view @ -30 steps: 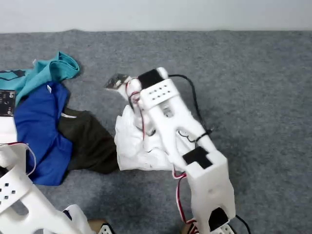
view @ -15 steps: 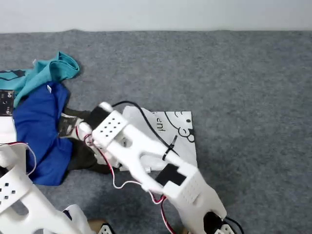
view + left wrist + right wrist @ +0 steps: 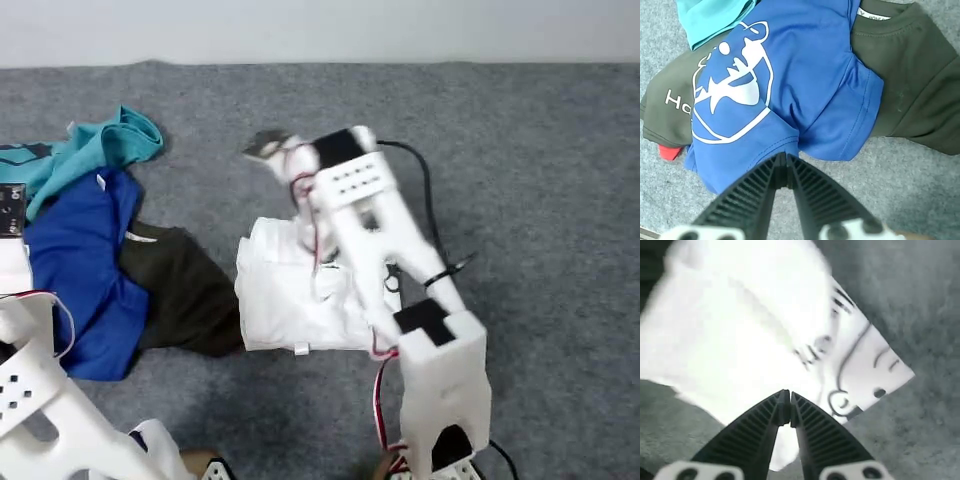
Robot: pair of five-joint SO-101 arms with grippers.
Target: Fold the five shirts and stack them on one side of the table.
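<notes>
**Both hands closed: left at the shirt heap, right above the white shirt**

The left hand has its fingers pressed together, with the tips in the air well above the hem of the blue shirt. The blue shirt, printed with a white shark, spreads out ahead of this hand. A teal shirt lies beyond it, and a dark olive shirt lies partly beneath it on one side. On its other side some dark cloth with white lettering shows from under it, with a red scrap at that cloth's edge. All lie in a loose, unfolded heap on the grey surface.

Right of the heap, the white shirt is bunched into a rough rectangle just beside the olive one. The right arm stretches across it. The right hand hangs above the white shirt with its fingers closed together on nothing, and the shirt's printed panel shows past the tips.
</notes>
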